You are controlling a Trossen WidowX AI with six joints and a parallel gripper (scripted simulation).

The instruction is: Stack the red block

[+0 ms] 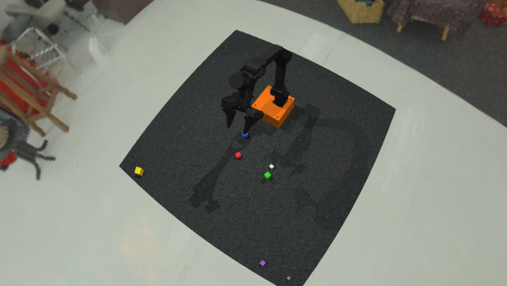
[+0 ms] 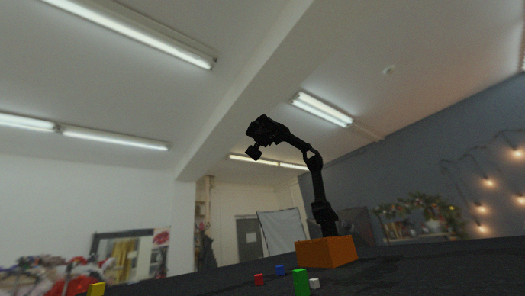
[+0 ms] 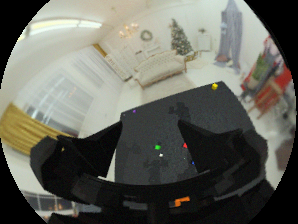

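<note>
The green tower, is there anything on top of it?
No. The green tower has a bare top. The red block sits apart on the mat, and the gripper is open and holds nothing.

- You're in a lived-in studio or workshop room: strip lights (image 2: 126,34) run overhead, high above the gripper (image 1: 240,121).
- Beyond it stand a wooden rack (image 1: 27,88), a wicker basket (image 1: 361,10) and a garland (image 2: 420,206) with string lights.

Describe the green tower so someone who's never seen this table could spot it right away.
Start at the orange base on the dark mat. Past the red block, beside a small white cube, stands the green tower, taller than every other block.
</note>
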